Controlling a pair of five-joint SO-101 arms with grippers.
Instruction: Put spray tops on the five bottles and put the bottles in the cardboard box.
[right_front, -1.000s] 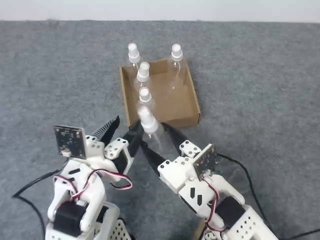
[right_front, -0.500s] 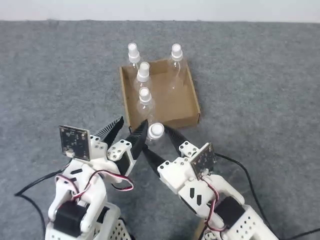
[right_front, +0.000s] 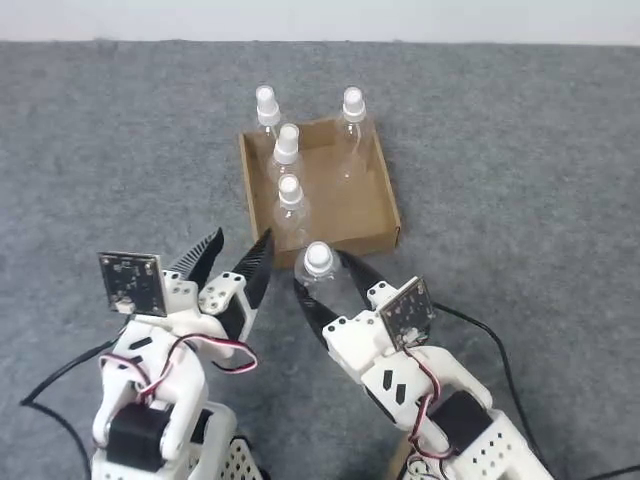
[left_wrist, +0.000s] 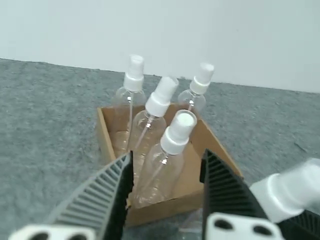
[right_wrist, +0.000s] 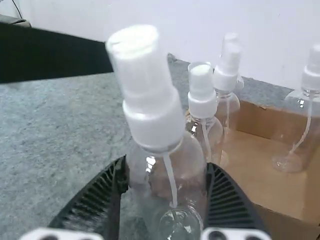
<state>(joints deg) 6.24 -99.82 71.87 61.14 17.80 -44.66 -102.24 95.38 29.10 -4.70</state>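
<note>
A robotics lab bench, by the look: grey felt mat (right_front: 520, 150), plain white wall (left_wrist: 225, 35), bare circuit board (right_front: 130, 280).

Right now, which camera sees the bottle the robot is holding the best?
The right wrist view. The held bottle sits up close between the right tool's fingers, spray top and clear body plain to see. The high view shows its white top from above, near the cardboard box. The left wrist view catches its top at the edge.
</note>
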